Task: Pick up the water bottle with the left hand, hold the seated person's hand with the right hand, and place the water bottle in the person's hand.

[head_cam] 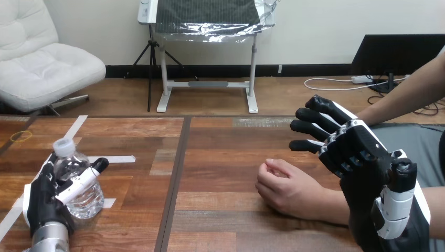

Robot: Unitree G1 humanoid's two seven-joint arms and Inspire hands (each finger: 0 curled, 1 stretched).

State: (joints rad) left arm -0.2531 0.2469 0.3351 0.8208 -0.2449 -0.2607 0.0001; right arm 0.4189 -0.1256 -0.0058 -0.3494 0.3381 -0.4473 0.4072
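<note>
left hand: my fingers wrapped round bottle, upright on table | right hand: fingers spread wide, over person's wrist | person's hand: resting on table

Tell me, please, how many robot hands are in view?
2: the left hand, curled round the water bottle at left; the right hand, open above the person's forearm.
</note>
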